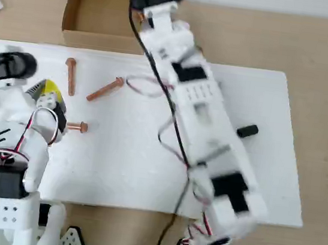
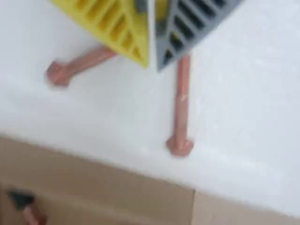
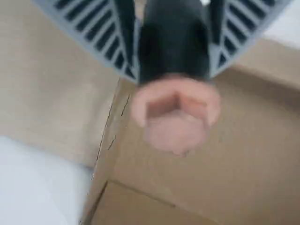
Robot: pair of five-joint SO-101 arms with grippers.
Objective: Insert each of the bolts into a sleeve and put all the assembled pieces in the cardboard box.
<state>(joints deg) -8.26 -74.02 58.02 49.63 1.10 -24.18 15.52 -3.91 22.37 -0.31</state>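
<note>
Bolts, three loose on the white board (image 1: 252, 188): a straight one (image 1: 69, 75) just beyond the tips of the left fingers (image 1: 46, 96), a slanted one (image 1: 105, 89) near it and farther out to the side, a third (image 1: 79, 126) just beside the fingers, farther back than the tips.

Left fingers (image 2: 136, 44) pressed together, yellow against grey, pinching nothing. In the left wrist view, tips low over the board, with the slanted shank (image 2: 77, 65) emerging from behind the yellow finger and the straight one (image 2: 180, 112) from behind the grey, both heads toward the board's edge.

A fourth bolt (image 3: 176, 115) seated in a black sleeve (image 3: 173, 42), hex head sticking out past the right fingers (image 3: 105, 35). Sleeve pinched between those grey fingers, over the cardboard box (image 3: 197, 187). From the high view, that held piece hidden under the end of the right arm (image 1: 191, 96), above the box (image 1: 72, 14).

Spare sleeve (image 1: 247, 131) flat on the board, well apart from both pairs of fingers. Wooden surface (image 1: 327, 120) around the board.

Past the board's edge in the left wrist view, a dark shape (image 2: 19, 199) with a coppery bit beside it, cut off and too blurred to name.
</note>
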